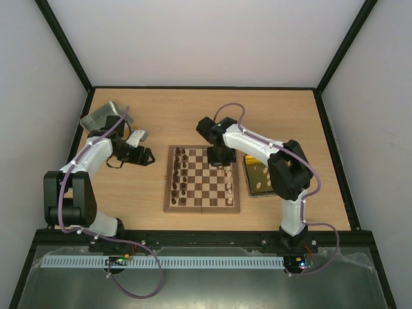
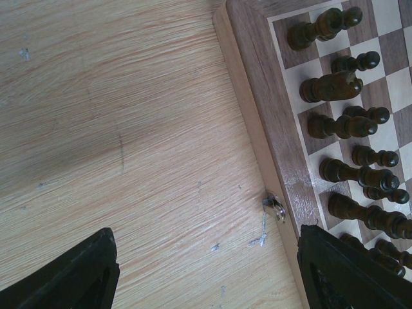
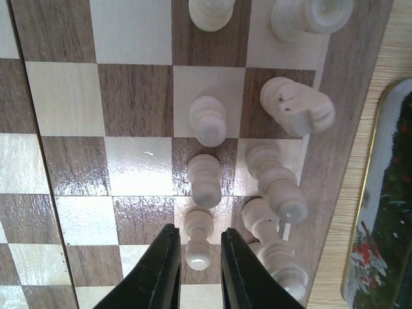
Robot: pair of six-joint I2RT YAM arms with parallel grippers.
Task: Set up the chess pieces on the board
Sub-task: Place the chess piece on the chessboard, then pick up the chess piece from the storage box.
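Nearest, the right gripper point(image 3: 199, 233) sets its black fingers either side of a pale cream wooden pawn point(image 3: 198, 224). It is not gripping it yet. Careful: cream neighbours point(image 3: 283, 199) crowd it at three o'clock, and any sideways drift would topple them. The right arm point(image 1: 257, 145) bends over the three o'clock edge of the square brown-and-cream checked wooden chessboard point(image 1: 201, 180), wrist down. At nine o'clock the left gripper point(image 1: 147, 156) hovers spread wide, empty, above the light wooden table point(image 2: 129, 129) beside the dark brown chessmen point(image 2: 341, 125).
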